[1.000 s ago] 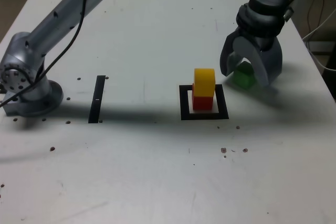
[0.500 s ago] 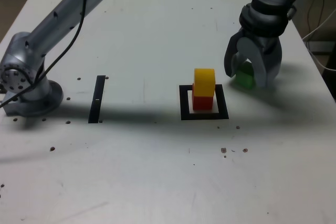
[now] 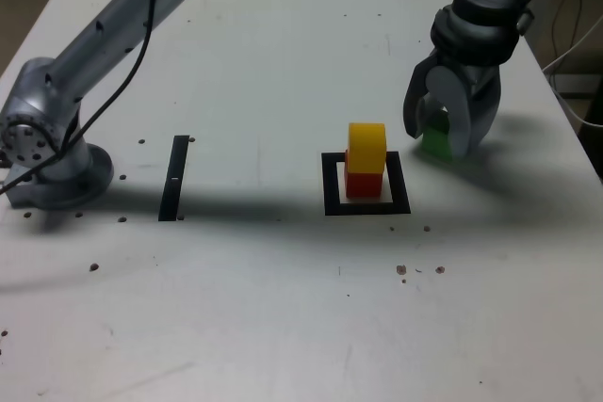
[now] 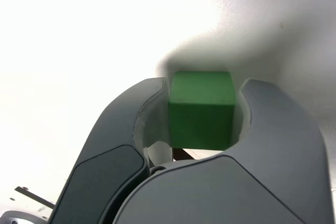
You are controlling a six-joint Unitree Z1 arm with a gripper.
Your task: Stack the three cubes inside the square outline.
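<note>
In the exterior view a yellow cube [image 3: 366, 138] sits on a red cube [image 3: 363, 182] inside the square outline [image 3: 366, 185] on the white table. To the exterior view's right of that stack my gripper [image 3: 441, 143] is down at the table, shut on the green cube [image 3: 435, 143], which rests on the surface and is partly hidden by the fingers. The wrist view shows the green cube [image 4: 201, 109] pressed between both grey fingers [image 4: 126, 129], with my gripper [image 4: 202, 93] closed against its two sides.
A narrow black strip [image 3: 174, 177] lies on the table at the exterior view's left, near the arm's grey base [image 3: 42, 152]. Small dark specks dot the table [image 3: 283, 308]. A white cable [image 3: 575, 40] runs past the table's right edge.
The fingers have closed inward from wide open onto the green cube. The cube and the yellow-on-red stack have stayed where they were.
</note>
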